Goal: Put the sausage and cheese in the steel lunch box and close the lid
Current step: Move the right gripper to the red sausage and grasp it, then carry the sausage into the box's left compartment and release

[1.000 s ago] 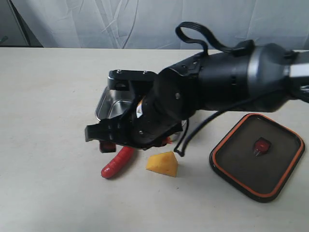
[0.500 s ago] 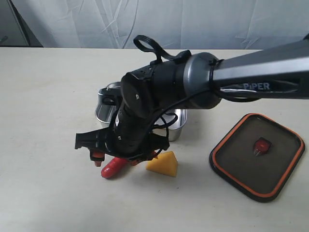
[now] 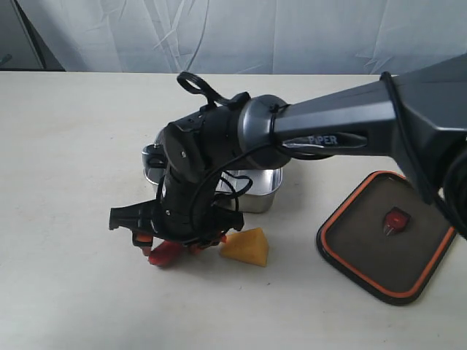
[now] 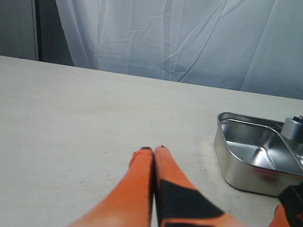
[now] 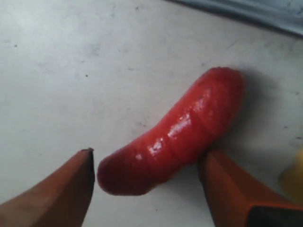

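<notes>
From outside, my right arm reaches across and hides much of the steel lunch box [image 3: 257,195]. My right gripper [image 3: 169,246] stands over the sausage [image 3: 165,254], which lies on the table [image 3: 73,146] near the box. The cheese [image 3: 246,246] is just right of the sausage and the lid [image 3: 387,237] lies well apart at the right.

My left wrist view shows my left gripper [image 4: 154,152] clenched on nothing.

My right wrist view shows my jaws spread to either side of the sausage, not yet gripping it.
</notes>
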`<act>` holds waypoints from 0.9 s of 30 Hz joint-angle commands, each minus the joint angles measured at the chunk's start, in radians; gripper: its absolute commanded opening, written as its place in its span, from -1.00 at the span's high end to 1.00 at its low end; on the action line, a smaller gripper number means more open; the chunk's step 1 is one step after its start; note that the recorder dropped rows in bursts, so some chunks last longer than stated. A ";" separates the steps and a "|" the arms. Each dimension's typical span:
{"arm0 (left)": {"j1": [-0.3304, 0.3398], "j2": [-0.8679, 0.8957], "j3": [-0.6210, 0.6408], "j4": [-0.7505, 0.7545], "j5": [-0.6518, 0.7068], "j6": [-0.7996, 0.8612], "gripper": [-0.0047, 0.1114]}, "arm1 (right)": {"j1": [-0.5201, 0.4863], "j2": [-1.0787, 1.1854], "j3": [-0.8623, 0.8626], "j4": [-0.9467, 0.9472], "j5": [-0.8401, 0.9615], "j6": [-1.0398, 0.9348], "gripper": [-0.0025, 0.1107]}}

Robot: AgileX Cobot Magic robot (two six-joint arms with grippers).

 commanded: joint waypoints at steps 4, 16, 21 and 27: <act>-0.009 -0.004 0.004 0.003 -0.002 0.000 0.92 | -0.001 0.048 -0.025 -0.085 0.024 0.004 -0.14; -0.009 -0.004 0.004 0.003 -0.002 -0.001 0.92 | -0.001 0.050 -0.025 -0.092 0.105 -0.187 0.97; -0.009 -0.004 0.004 0.003 -0.002 -0.001 0.92 | 0.023 -0.016 -0.025 -0.111 0.168 -0.257 0.97; -0.009 -0.004 0.004 0.003 -0.002 -0.001 0.92 | 0.048 -0.185 -0.025 -0.223 0.083 -0.249 0.97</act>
